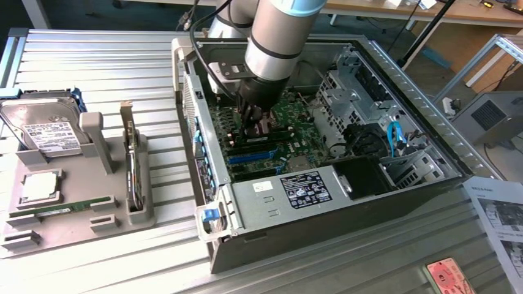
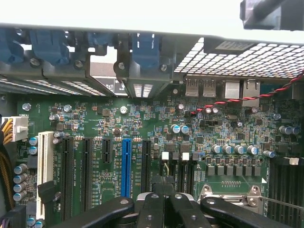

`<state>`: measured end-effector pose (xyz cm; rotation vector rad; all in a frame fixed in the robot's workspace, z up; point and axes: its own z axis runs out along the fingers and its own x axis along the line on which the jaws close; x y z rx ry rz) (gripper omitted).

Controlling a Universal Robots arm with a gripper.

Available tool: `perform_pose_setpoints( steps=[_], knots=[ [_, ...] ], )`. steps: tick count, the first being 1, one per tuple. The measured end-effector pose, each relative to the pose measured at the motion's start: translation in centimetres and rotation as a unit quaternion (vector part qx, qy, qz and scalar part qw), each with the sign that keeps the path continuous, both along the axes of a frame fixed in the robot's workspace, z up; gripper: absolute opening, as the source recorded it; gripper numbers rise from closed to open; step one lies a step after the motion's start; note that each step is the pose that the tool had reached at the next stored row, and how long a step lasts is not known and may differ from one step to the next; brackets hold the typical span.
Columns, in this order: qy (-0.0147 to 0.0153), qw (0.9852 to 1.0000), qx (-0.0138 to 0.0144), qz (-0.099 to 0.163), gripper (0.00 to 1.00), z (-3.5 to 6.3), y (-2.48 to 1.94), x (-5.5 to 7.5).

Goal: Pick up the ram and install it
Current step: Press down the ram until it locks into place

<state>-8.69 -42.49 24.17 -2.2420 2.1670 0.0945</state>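
A long, thin green ram stick point(image 1: 61, 208) lies flat in the grey holder tray point(image 1: 122, 223) at the exterior view's left. My gripper point(image 1: 252, 119) is down inside the open computer case point(image 1: 327, 202), just above the green motherboard point(image 1: 286, 113). In the wrist view the gripper point(image 2: 164, 184) is shut, its black fingers point(image 2: 151, 209) pressed together over the board point(image 2: 142, 123). I see nothing held between them. Dark memory slots point(image 2: 285, 183) run along one side of the processor socket point(image 2: 228, 192).
The tray also carries a hard drive point(image 1: 45, 125), a square silver processor point(image 1: 39, 187) and an upright card point(image 1: 131, 165). Inside the case are a power supply point(image 1: 282, 196), drive cages point(image 1: 359, 92) and blue cables point(image 1: 395, 136). A paper sheet point(image 1: 498, 214) lies at the right.
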Motion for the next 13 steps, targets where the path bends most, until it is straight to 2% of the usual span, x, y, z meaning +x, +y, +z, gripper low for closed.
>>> perform_pose_setpoints(
  steps=[13],
  knots=[
    [-0.0004,1.0,-0.0001,0.0,0.11,-0.2,0.0,0.0]
  ],
)
